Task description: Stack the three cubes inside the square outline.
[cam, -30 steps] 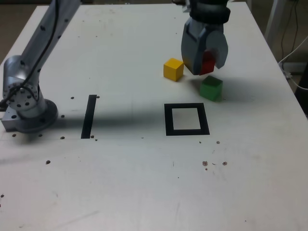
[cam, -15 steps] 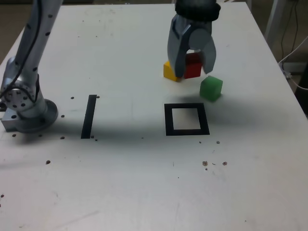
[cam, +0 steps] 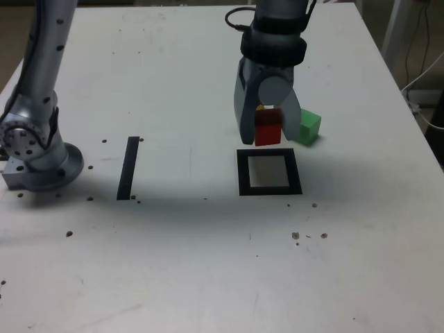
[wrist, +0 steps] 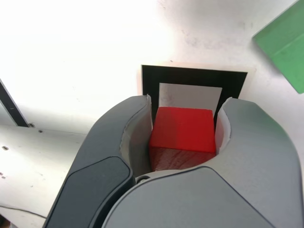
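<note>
The gripper (cam: 268, 128) has smooth grey jaws with rounded outer edges and pale inner faces; the wrist view shows a darker panel bordered by a black seam. Behind it sits a black wrist section (cam: 275, 47) with a thin black cable (cam: 238, 19). The grey arm (cam: 43, 76) bears dark round screw spots, above a round, darker grey base (cam: 46, 173).

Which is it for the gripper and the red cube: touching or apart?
Touching. The wrist view shows the red cube clamped between the gripper's two fingers, their inner faces against its opposite sides.
</note>
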Tool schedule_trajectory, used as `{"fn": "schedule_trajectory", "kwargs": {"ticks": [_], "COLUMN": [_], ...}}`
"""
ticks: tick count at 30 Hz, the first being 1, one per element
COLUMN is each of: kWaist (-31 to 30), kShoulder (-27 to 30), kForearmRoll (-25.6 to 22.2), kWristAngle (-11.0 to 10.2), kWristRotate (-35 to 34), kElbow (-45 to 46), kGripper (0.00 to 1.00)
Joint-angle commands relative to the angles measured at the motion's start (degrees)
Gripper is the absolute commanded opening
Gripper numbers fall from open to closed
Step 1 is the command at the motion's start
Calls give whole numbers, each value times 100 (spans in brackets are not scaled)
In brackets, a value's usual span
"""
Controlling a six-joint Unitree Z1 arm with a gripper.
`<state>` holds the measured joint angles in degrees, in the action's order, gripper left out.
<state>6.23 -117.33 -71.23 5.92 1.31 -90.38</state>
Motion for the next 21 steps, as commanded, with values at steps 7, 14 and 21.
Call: {"fn": "schedule_trajectory", "kwargs": {"ticks": [7, 14, 21], "kWaist": [-144, -287, -358], "kShoulder": [64, 48, -40], "kForearmRoll": [399, 613, 789], "kWristAngle": [116, 212, 258], "kWristRotate": [27, 27, 27], "kElbow": [374, 593, 709], "kGripper": [21, 21, 21]}}
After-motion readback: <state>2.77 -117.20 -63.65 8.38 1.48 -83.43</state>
